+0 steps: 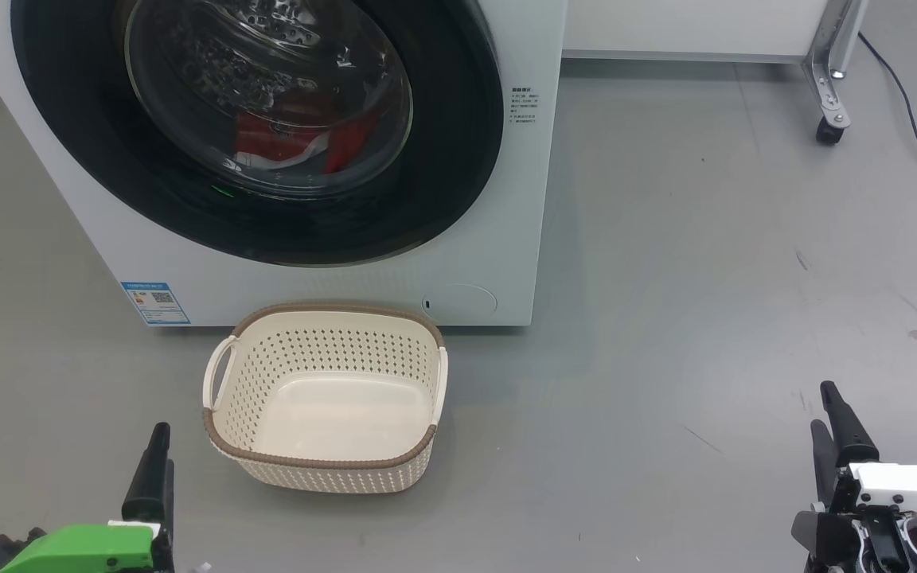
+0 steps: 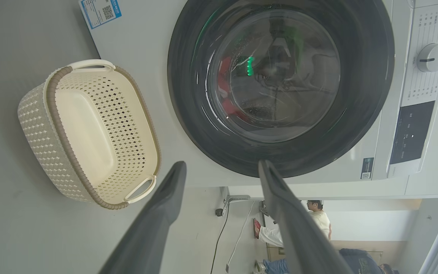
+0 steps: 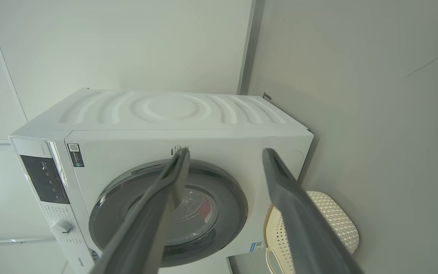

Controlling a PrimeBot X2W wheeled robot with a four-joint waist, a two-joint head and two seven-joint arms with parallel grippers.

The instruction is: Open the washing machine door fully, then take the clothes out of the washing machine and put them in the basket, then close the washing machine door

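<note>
the washing machine [image 1: 498, 263] stood with the washing machine door [image 1: 458, 159] shut flat against its white front. the clothes [image 1: 283, 143] lay inside the machine, red with a white strip, seen through the door's bulging glass. the basket [image 1: 323, 465] sat on the grey floor [image 1: 705, 278] just in front of the machine, below the door and close to its foot.

at the machine's lower corner, on the left in the head view, a blue label [image 1: 154, 302] carried a qr code, a small coloured chart and lines of print too fine to read. beside the door a short block of dark print [image 1: 524, 105] ran down the front panel, also too small to read. in the right wrist view a dark sticker [image 3: 75, 154] with a qr code sat at the machine's upper corner. next to it came the black display panel [image 3: 44, 179], and beyond that a white dial [image 3: 61, 228] ringed with tiny markings. a short word near the dial was too blurred to make out.

the left hand [image 2: 222, 166] hung well back from the machine, near the basket, fingers spread wide and holding nothing. the right hand [image 1: 825, 407] hung well apart from the machine on the other side, likewise wide and holding nothing.
</note>
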